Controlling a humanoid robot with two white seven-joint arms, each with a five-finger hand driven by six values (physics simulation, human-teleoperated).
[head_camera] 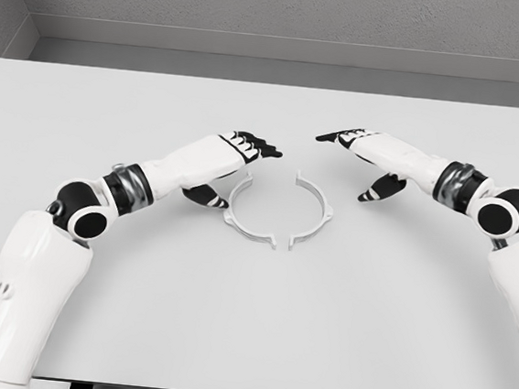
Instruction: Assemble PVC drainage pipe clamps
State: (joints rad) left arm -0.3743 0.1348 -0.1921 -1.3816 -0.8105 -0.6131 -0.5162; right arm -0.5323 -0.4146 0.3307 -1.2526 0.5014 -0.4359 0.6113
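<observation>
Left clamp half (250,214): just under left hand (231,155) fingertips, nearer arm
Right clamp half (311,209): left of right hand (374,155)
Fingers: both extended, holding nothing
Gap: halves apart, arcs facing

My left arm comes in from the lower left, bent at the elbow, forearm angling up and to the right, and my left hand (236,155) is held flat with its dark-tipped fingers stretched out and the thumb hanging below, grasping nothing. My right arm mirrors it from the right edge, forearm angling up and to the left, my right hand (364,154) likewise relaxed with fingers extended and thumb dropped below. The two hands point toward each other, apart.
</observation>
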